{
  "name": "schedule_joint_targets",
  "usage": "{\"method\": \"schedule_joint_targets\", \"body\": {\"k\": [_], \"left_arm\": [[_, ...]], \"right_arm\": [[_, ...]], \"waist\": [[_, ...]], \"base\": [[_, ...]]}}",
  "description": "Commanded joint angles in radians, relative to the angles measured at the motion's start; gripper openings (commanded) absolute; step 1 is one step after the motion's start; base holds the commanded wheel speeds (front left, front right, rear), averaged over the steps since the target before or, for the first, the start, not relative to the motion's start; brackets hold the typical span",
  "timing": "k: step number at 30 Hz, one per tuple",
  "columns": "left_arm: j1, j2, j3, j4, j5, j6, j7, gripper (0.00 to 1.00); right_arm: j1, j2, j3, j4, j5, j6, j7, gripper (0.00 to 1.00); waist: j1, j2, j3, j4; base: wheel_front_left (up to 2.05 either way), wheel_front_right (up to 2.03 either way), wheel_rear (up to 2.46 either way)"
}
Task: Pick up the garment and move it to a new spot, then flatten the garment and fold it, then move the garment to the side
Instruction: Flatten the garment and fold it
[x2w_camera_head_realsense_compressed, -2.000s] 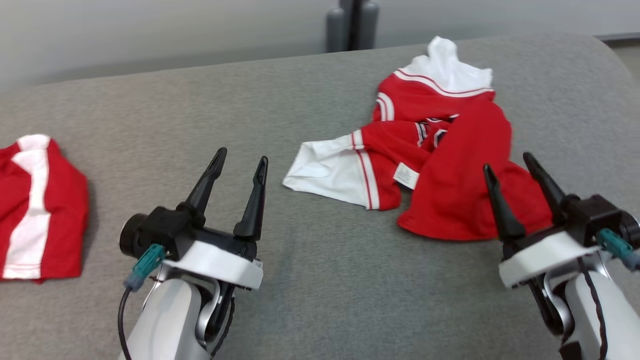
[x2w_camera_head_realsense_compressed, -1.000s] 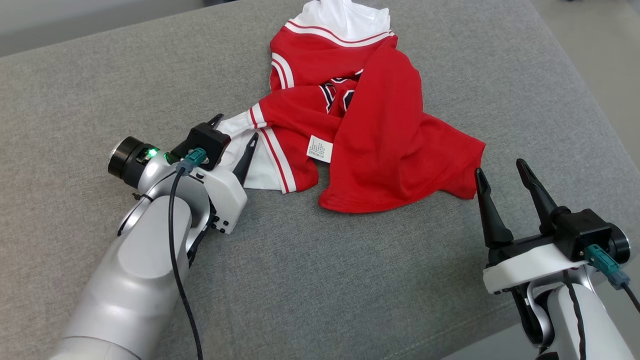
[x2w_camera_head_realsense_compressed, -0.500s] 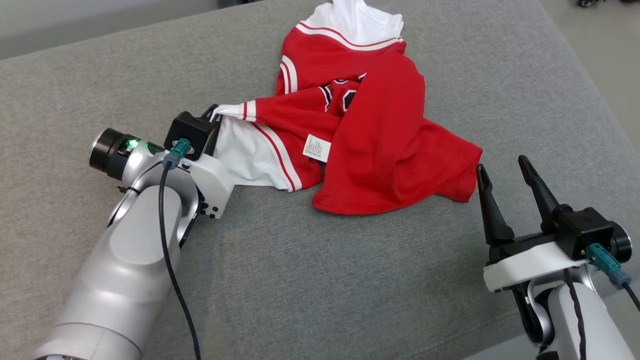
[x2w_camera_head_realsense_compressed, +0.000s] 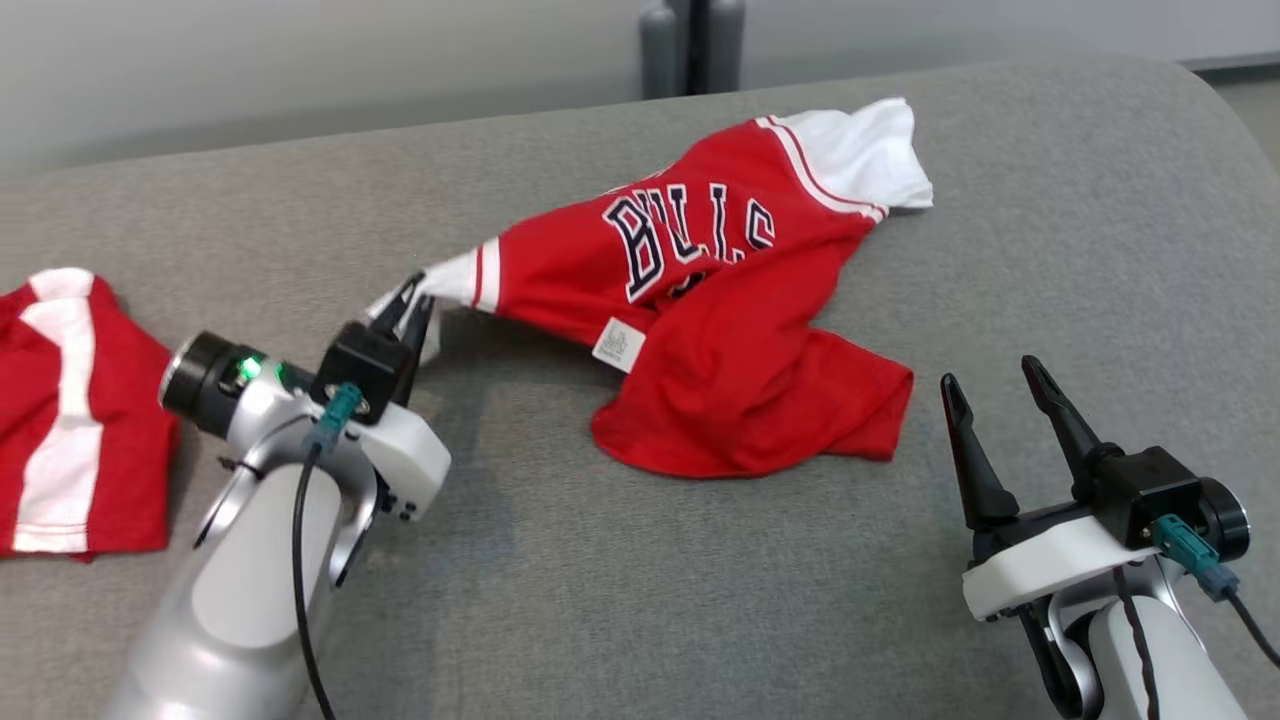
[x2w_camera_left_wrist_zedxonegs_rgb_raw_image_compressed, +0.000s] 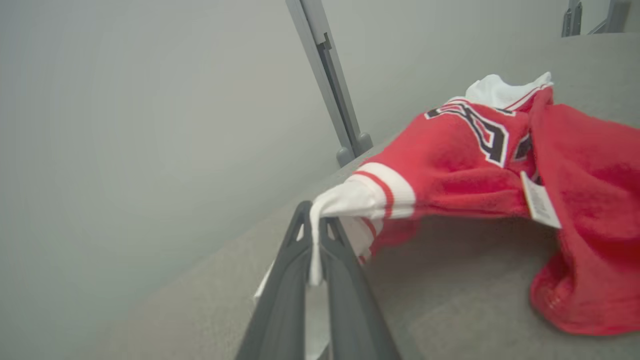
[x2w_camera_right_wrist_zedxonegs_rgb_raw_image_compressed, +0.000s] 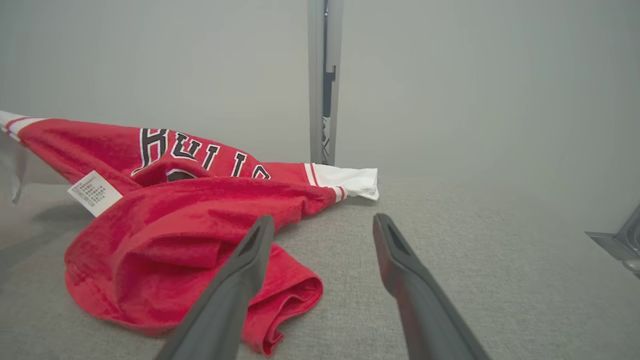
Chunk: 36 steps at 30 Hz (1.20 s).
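Observation:
The garment (x2w_camera_head_realsense_compressed: 720, 330) is a red jersey with white trim and dark lettering, stretched across the grey surface (x2w_camera_head_realsense_compressed: 620, 580). My left gripper (x2w_camera_head_realsense_compressed: 412, 300) is shut on its white sleeve end, lifted off the surface; the left wrist view shows white cloth pinched between the fingers (x2w_camera_left_wrist_zedxonegs_rgb_raw_image_compressed: 345, 280), with the jersey (x2w_camera_left_wrist_zedxonegs_rgb_raw_image_compressed: 475, 165) trailing right. My right gripper (x2w_camera_head_realsense_compressed: 985, 385) stands open at the lower right, a little right of the jersey's red hem. In the right wrist view the open right gripper (x2w_camera_right_wrist_zedxonegs_rgb_raw_image_compressed: 325, 225) points past the crumpled hem (x2w_camera_right_wrist_zedxonegs_rgb_raw_image_compressed: 200, 240).
A second red and white garment (x2w_camera_head_realsense_compressed: 70, 420) lies folded at the left edge. A grey post (x2w_camera_head_realsense_compressed: 690, 45) stands behind the far edge of the surface, also seen as a post (x2w_camera_right_wrist_zedxonegs_rgb_raw_image_compressed: 324, 80). The surface's rounded right corner (x2w_camera_head_realsense_compressed: 1200, 110) drops off.
My left gripper closed on the white sleeve and pulled it up and to the left, dragging the jersey open so the lettering shows. The head camera has turned. The right gripper stayed open.

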Motion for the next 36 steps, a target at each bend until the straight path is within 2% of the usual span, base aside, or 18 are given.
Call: {"method": "schedule_joint_targets", "body": {"k": [1, 7, 8, 17, 22, 29, 36], "left_arm": [[0.029, 0.007, -0.011, 0.002, 0.005, -0.009, -0.004, 0.0], [0.16, -0.015, -0.073, -0.02, -0.02, -0.071, 0.024, 0.0], [0.178, -0.024, -0.068, -0.027, -0.036, -0.075, 0.03, 1.0], [0.249, -0.052, -0.03, -0.144, -0.096, -0.032, 0.009, 1.0], [0.297, -0.068, 0.002, -0.251, -0.13, -0.012, -0.003, 1.0], [0.363, -0.086, 0.016, -0.34, -0.143, -0.017, -0.005, 1.0], [0.385, -0.105, 0.017, -0.356, -0.135, -0.027, -0.005, 1.0]], "right_arm": [[0.015, -0.007, -0.001, 0.006, 0.002, -0.001, -0.004, 1.0], [0.025, -0.009, 0.006, 0.018, 0.007, -0.001, 0.003, 1.0], [0.027, -0.008, 0.008, 0.019, 0.007, -0.001, 0.005, 1.0], [0.027, -0.018, 0.055, 0.014, 0.018, -0.001, 0.011, 1.0], [0.04, -0.039, 0.141, 0.01, 0.051, -0.001, 0.026, 1.0], [0.027, -0.082, 0.267, 0.062, 0.053, -0.001, 0.065, 1.0], [-0.031, -0.088, 0.284, 0.179, 0.021, -0.001, 0.064, 1.0]], "waist": [[0.0, 0.0, -0.053, 0.072], [0.0, 0.0, -0.08, 0.157], [0.0, 0.0, -0.083, 0.168], [0.0, 0.0, -0.088, 0.235], [0.0, 0.0, -0.088, 0.268], [0.0, 0.0, -0.077, 0.319], [0.0, 0.0, -0.057, 0.379]], "base": [[0.0, 0.0, 0.0], [0.0, 0.0, 0.0], [0.0, 0.0, 0.0], [0.0, 0.0, 0.0], [0.0, 0.0, 0.0], [0.0, 0.0, 0.0], [0.0, 0.0, 0.0]]}}
